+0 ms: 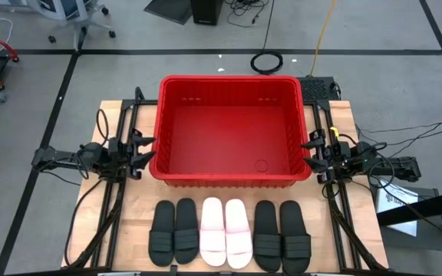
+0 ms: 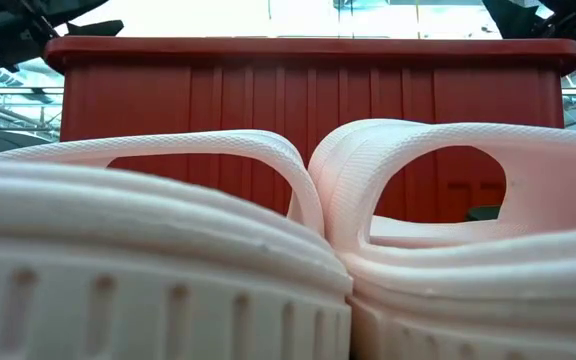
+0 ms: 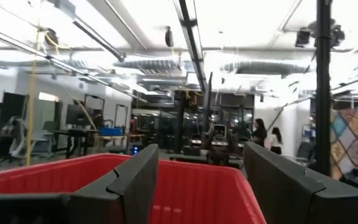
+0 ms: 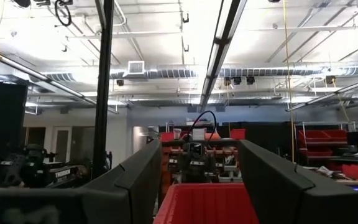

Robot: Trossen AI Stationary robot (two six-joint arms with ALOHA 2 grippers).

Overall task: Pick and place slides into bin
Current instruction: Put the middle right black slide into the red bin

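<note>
While bin (image 1: 229, 130) sits empty, six slides (image 1: 225, 232) lie just beside it.

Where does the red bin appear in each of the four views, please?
High view: the bin is in the centre of the table, between both arms, beyond the row of slides.
Low view: its red wall fills the background behind the two white slides.
Left wrist view: its rim and inside lie at the bottom.
Right wrist view: bottom centre.
Shared landmark: the thick red rim.

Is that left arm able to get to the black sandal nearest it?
Probably yes. The left gripper is moving, part open, beside the bin, and the outer black slide lies uncovered on the table with nothing between them.
</note>
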